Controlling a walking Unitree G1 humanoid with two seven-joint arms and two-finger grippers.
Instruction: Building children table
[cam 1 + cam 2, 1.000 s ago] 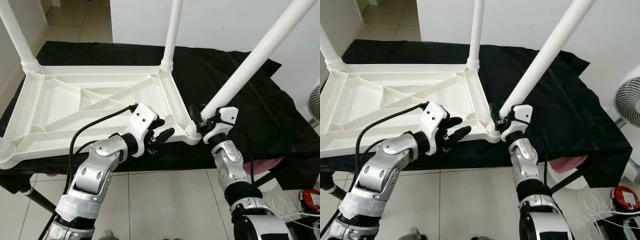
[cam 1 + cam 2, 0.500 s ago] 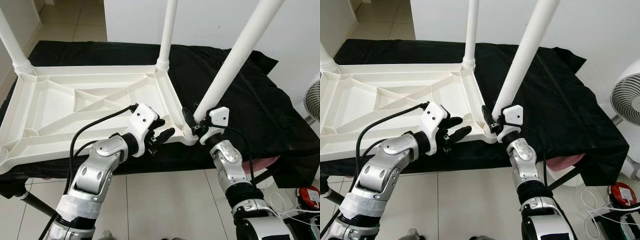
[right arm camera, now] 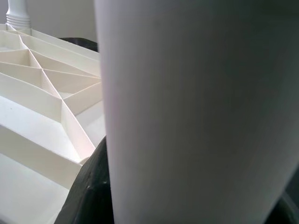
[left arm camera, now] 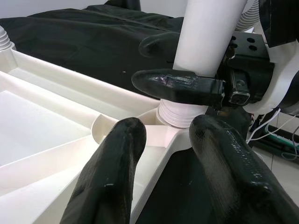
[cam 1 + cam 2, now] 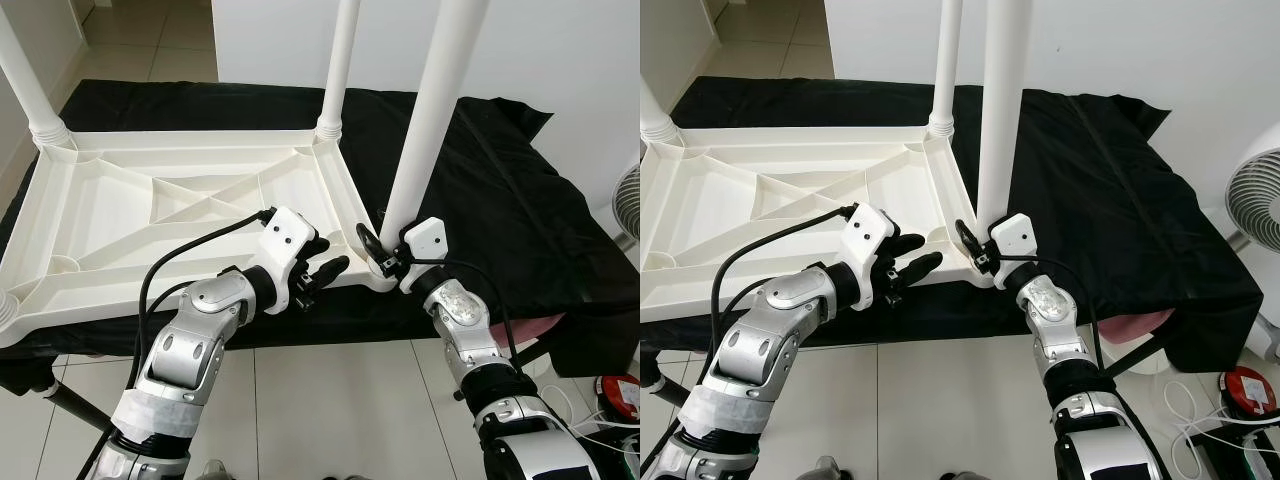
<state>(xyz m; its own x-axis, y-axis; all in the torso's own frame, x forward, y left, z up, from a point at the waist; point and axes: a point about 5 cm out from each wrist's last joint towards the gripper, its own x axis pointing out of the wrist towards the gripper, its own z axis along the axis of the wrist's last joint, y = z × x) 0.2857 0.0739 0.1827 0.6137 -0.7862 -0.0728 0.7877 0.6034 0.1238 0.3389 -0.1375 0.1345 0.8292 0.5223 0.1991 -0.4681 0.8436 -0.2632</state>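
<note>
So the white children's table (image 5: 180,215) is flipped upside down on a black cloth (image 5: 520,200). Left pincer (image 5: 322,272) hangs spread open, holding nothing, right at its near edge. At the near right corner socket, the right pincer (image 5: 378,252) is clamped round the base of an upright white leg (image 5: 425,120).

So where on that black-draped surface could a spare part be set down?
Bare black cloth lies right of the upturned white plastic tabletop, and a strip behind it. The near corner is crowded: right claw grips the white leg, left claw alongside.
</note>
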